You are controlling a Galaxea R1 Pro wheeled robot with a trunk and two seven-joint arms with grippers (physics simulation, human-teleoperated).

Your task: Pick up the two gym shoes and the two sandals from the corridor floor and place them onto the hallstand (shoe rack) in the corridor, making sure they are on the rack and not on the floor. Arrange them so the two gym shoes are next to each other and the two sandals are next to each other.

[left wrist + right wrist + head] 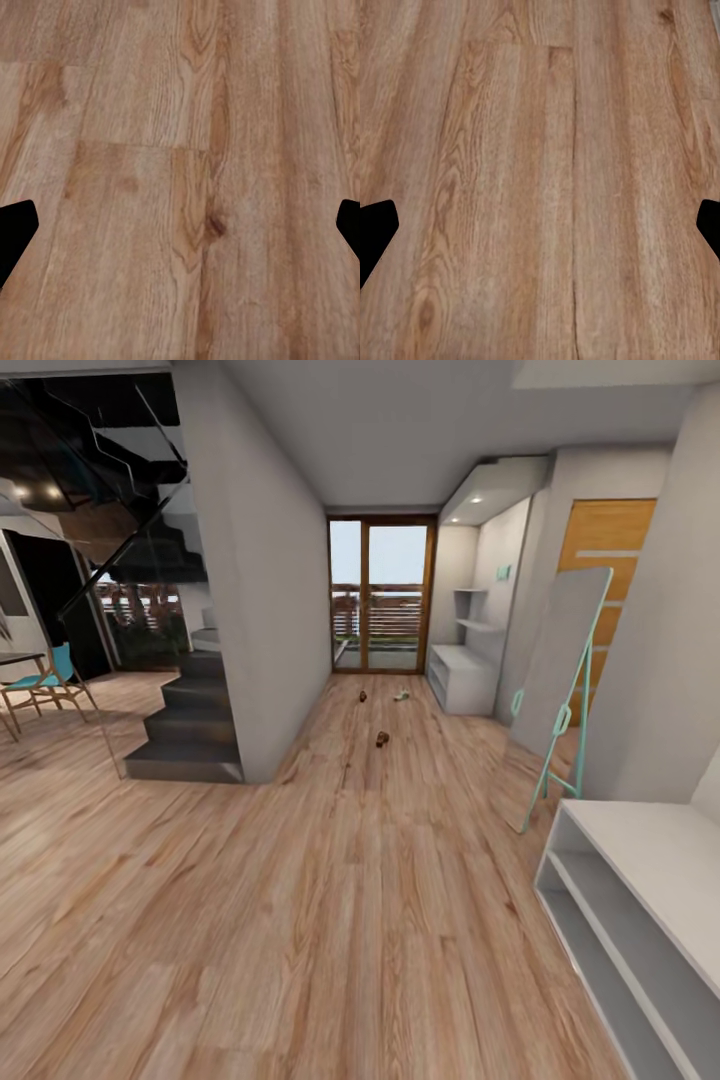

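Far down the corridor floor [330,920], from my head, I see two small dark sandals [382,739] and one pale gym shoe [401,695] lying well apart near the glass door [382,595]. Beside them stands the grey hallstand [462,678]. Under my left claw [180,229], spread wide, are bare wood planks. My right claw [540,229] is spread wide too, holding nothing.
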